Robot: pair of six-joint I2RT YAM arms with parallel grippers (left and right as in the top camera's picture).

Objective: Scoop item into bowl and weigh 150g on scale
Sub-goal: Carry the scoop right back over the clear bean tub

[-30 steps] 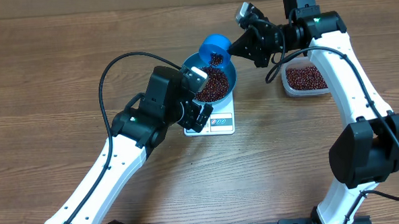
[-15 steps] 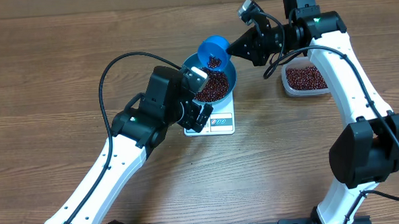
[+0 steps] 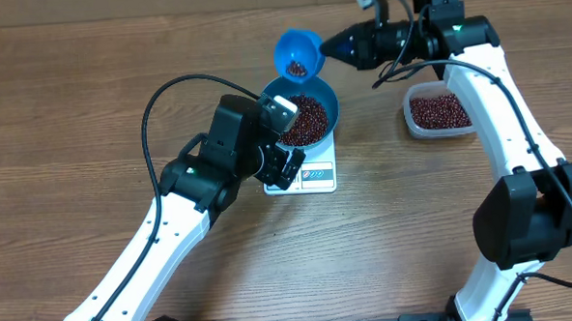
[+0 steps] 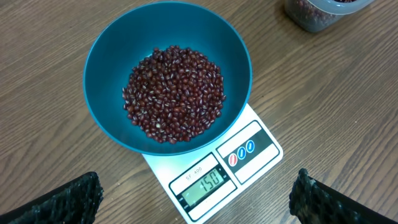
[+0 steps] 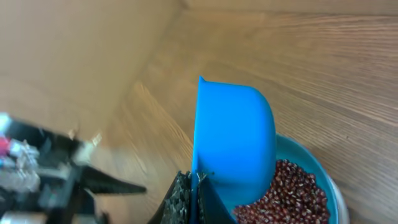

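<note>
Here the scale (image 4: 217, 171) points its display end nearward; right fingers (image 5: 179, 202) pinch the scoop (image 5: 233, 137), left fingers (image 4: 62, 202) spread wide.

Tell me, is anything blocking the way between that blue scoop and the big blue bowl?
Nothing visible does. The scoop, held in the right gripper with a few beans inside, hangs near the far side of the bowl, only open air between them.

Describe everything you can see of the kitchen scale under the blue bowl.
The scale is a flat white plastic-looking slab lying level on the wooden table. The blue bowl of beans sits on it, hiding most of its top. Its front strip shows a display reading 150 and a label with red and blue ovals.
</note>
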